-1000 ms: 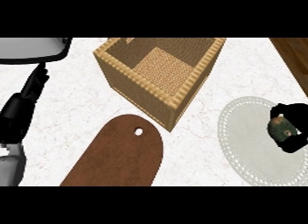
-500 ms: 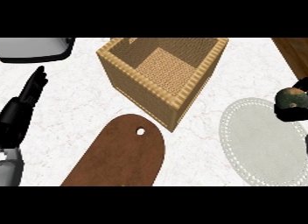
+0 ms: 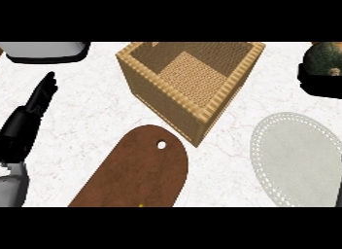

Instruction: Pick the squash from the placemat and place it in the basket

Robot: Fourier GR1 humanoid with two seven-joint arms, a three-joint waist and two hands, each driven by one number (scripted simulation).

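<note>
Left robot hand [image 3: 26,121] rests at the left edge over the counter [image 3: 95,97], fingers straight, holding nothing. Placemat [image 3: 296,155] lower right, bare. Basket [image 3: 192,80] at center top. Right robot hand [image 3: 324,83] raised at the upper right edge, curled around the squash [image 3: 332,58].

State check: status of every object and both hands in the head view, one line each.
squash: lifted off the placemat, held in the right hand at the view's upper right
right hand: curled round the squash
placemat: flat on the counter, nothing on it
basket: upright, open top, nothing inside
cutting board: lying flat, the tip of something yellow showing on it at the view's bottom edge
left hand: open, fingers straight, resting at the left edge
</note>
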